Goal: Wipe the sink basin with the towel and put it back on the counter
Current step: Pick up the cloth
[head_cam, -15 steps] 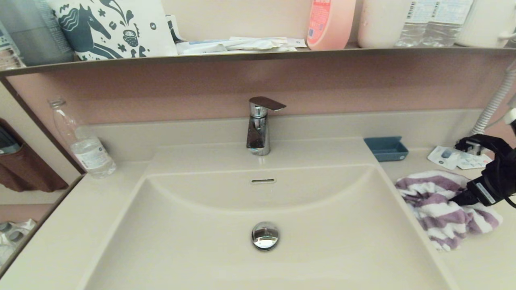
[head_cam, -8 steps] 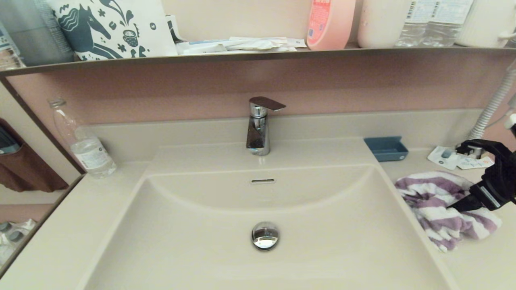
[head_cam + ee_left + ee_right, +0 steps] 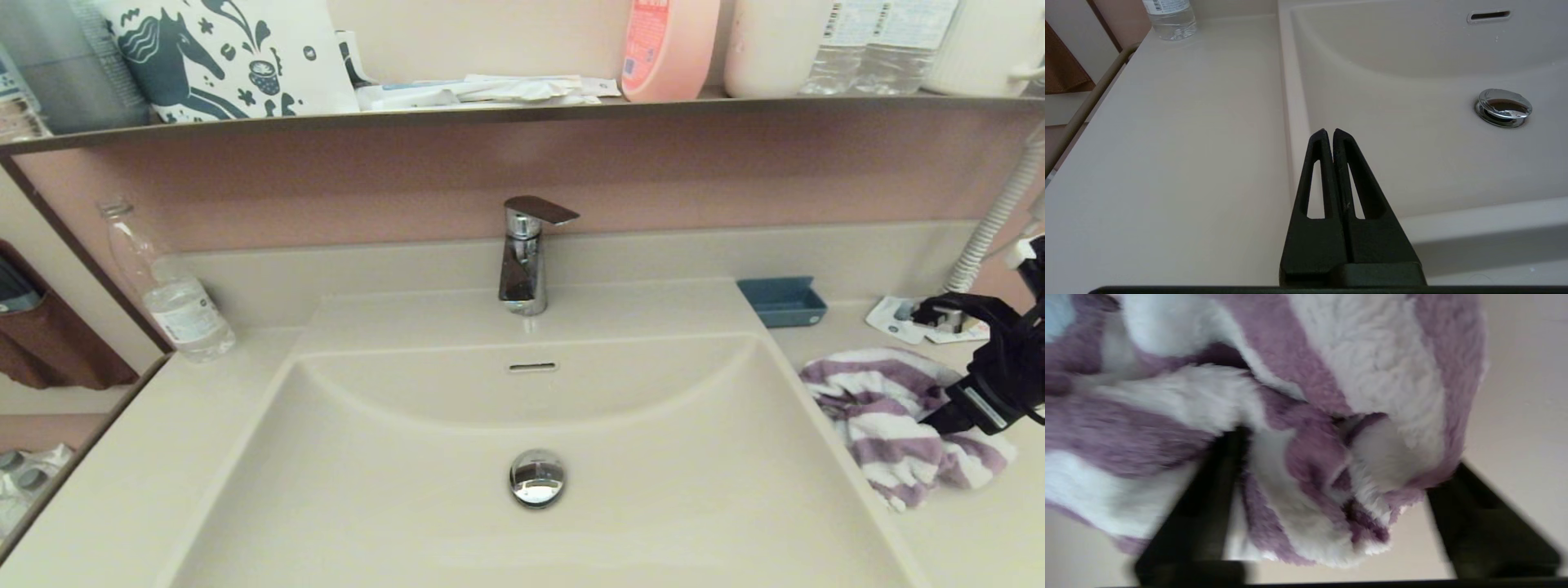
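The purple and white striped towel [image 3: 886,425] lies crumpled on the counter [image 3: 980,531], right of the sink basin [image 3: 408,457]. My right gripper [image 3: 922,371] is open and straddles the towel's right end. In the right wrist view its two fingers stand wide apart on either side of a towel [image 3: 1306,416] fold, right gripper [image 3: 1347,451]. The basin is bare, and its chrome drain plug [image 3: 536,478] sits in the middle. My left gripper [image 3: 1329,131] is shut on nothing. It hovers by the left rim of the basin [image 3: 1412,61] and is out of the head view.
A chrome faucet [image 3: 522,261] stands behind the basin. A blue soap dish [image 3: 782,300], some packets [image 3: 898,314] and a ribbed hose [image 3: 992,220] are at the back right. A water bottle [image 3: 175,302] stands at the back left. A dark-edged shelf [image 3: 490,114] runs overhead.
My right gripper has shifted slightly right and lower over the towel's right end. The towel's right edge has bunched a little. The basin looks the same.
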Controlling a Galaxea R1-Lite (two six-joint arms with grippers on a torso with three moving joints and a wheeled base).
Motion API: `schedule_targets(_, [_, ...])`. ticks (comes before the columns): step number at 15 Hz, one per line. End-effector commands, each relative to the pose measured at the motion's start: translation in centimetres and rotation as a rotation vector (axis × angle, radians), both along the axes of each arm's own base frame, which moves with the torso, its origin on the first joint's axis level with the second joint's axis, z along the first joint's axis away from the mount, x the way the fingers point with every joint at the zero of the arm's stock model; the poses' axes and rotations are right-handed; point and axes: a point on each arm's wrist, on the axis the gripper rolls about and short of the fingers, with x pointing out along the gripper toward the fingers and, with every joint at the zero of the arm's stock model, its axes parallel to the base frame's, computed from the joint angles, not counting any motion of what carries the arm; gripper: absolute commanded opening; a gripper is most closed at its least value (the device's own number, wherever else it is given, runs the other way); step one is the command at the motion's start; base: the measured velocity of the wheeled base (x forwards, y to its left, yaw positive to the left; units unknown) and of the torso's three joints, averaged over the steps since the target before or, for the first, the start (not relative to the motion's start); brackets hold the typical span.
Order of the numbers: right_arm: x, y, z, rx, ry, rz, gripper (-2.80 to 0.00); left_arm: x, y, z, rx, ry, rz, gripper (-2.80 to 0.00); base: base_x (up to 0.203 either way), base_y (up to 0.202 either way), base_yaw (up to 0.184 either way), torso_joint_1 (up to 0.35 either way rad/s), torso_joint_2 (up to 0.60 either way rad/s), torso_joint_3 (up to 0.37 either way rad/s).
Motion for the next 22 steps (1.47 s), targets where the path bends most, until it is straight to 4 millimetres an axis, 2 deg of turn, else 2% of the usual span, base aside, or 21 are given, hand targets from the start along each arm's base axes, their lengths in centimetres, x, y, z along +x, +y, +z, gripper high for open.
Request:
schedule_targets(1, [-0.1, 0.1, 0.1, 0.013, -0.005, 0.01, -2.8, 0.0, 0.0, 0.0, 0.0, 0.002, 0.0, -2.8, 0.0, 0.0, 0.0, 0.0, 0.0, 0.0])
schedule_targets(5, [-1.0, 0.1, 1.1, 0.021, -0.03, 0.005, -2.8, 0.0, 0.0, 0.0, 0.0, 0.001, 0.0, -2.8, 0.0, 0.0, 0.0, 0.0, 0.0, 0.0])
schedule_targets(9, [-3.0, -0.6, 2.6, 0.02, -0.042, -0.039, -2.8, 0.0, 0.0, 0.0, 0.0, 0.001, 0.0, -2.8, 0.0, 0.0, 0.0, 0.0, 0.0, 0.0])
schedule_targets(11, [-4.6, -1.3, 3.5, 0.037, -0.059, -0.073, -2.8, 0.0, 0.0, 0.0, 0.0, 0.002, 0.0, -2.8, 0.0, 0.0, 0.0, 0.0, 0.0, 0.0])
schedule_targets(14, [-8.2, -1.2, 5.7, 0.158, -0.133, -0.082, -2.8, 0.0, 0.0, 0.0, 0.0, 0.001, 0.0, -2.8, 0.0, 0.0, 0.0, 0.0, 0.0, 0.0])
schedule_targets(18, [-12.2, 0.9, 8.2, 0.316, -0.209, -0.023, -2.8, 0.0, 0.0, 0.0, 0.0, 0.001, 0.0, -2.8, 0.0, 0.0, 0.0, 0.0, 0.0, 0.0])
schedule_targets(21, [-14.0, 4.2, 10.6, 0.419, -0.243, 0.015, -2.8, 0.0, 0.0, 0.0, 0.0, 0.002, 0.0, -2.8, 0.0, 0.0, 0.0, 0.0, 0.0, 0.0])
schedule_targets(22, [-14.4, 5.4, 11.9, 0.476, -0.256, 0.005, -2.8, 0.0, 0.0, 0.0, 0.0, 0.001, 0.0, -2.8, 0.0, 0.0, 0.0, 0.0, 0.0, 0.0])
